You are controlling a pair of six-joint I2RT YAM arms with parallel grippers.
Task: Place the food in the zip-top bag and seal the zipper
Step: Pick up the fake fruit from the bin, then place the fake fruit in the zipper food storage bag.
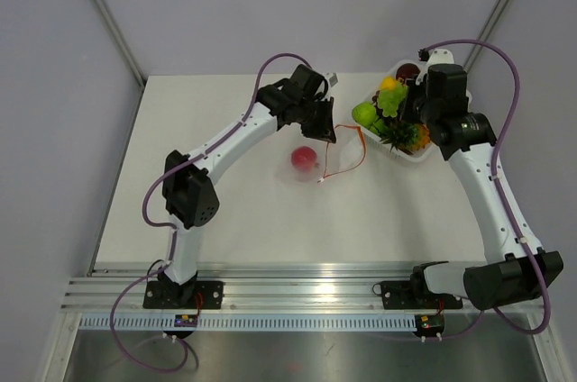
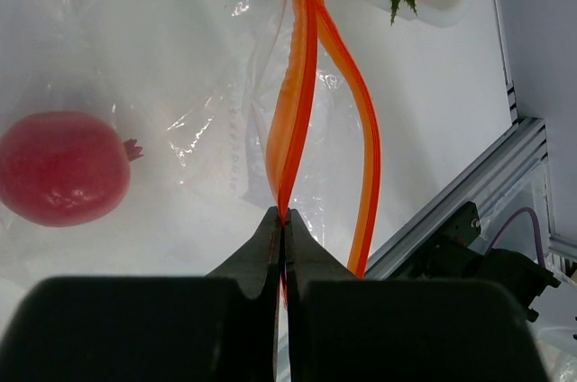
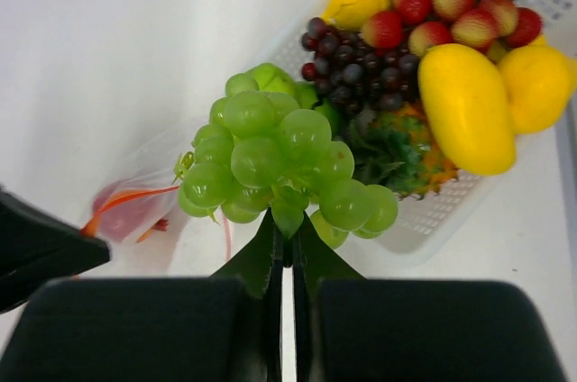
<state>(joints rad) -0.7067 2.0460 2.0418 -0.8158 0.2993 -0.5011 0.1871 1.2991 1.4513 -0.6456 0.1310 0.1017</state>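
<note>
Closest in, my right hand point(image 3: 288, 236) is closed on the stem end of the grapes point(image 3: 279, 161), which hang over the near rim of the tray point(image 3: 433, 220). My left hand point(image 2: 282, 220) is closed on one lip of the zipper point(image 2: 293, 112) and holds it up off the worktop point(image 1: 225, 211). The other lip bows away to the side, so the mouth of the bag point(image 2: 198, 130) stands open. One red fruit point(image 2: 61, 168) lies inside the bag.

Key relation: the bag lies to the left of my right hand, near the tray, with its mouth facing that hand. The zipper's long axis runs from my left hand toward the tray. I judge that the grapes must travel left and down, entering between the two lips.
</note>
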